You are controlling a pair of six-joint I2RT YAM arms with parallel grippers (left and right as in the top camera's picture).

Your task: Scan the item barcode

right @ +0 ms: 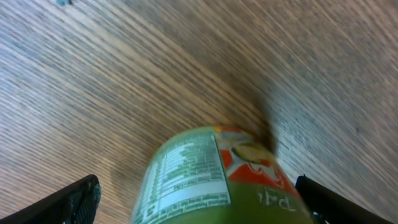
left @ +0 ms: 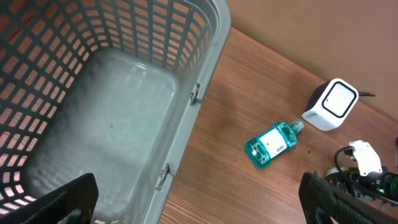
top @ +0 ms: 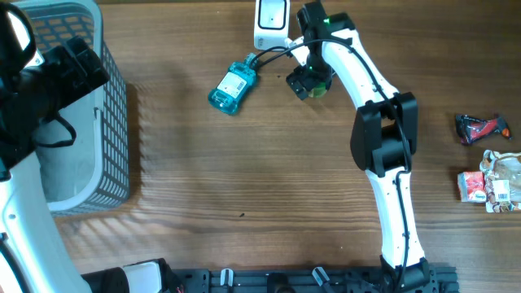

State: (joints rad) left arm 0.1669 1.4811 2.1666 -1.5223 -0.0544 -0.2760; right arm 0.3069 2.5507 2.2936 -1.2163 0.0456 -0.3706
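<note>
- Green container (right: 205, 180) on the table (top: 244, 179), directly under the right gripper (right: 199, 202) and between its two fingers; printed text panel facing the wrist camera, red-orange patch beside it.
- Right gripper spread fully wide, one finger on each side of the container; cannot tell whether either finger touches it, and no clamp visible.
- Cannot tell whether the container is upright or on its side.
- Scanner (top: 271, 20) near the right gripper, on its basket side, by the far table edge; white box, apart from the container.
- Teal bottle (top: 234, 85) lying flat, near the right gripper on the same side and just beside the scanner; white label with barcode facing up.
- Basket (top: 114, 106) well apart from the right gripper, at the far-left table end; slatted grey walls, bare grey floor showing in the left wrist view.
- Left gripper (left: 199, 202) hanging above the basket, fingers spread wide, nothing between them.
- Open wood between the basket wall and the teal bottle, and across the near half of the table below the right gripper.
- Snack packets (top: 492, 183) and a red-black wrapper (top: 482, 128) well apart on the right arm's outer side, by the right table edge.
</note>
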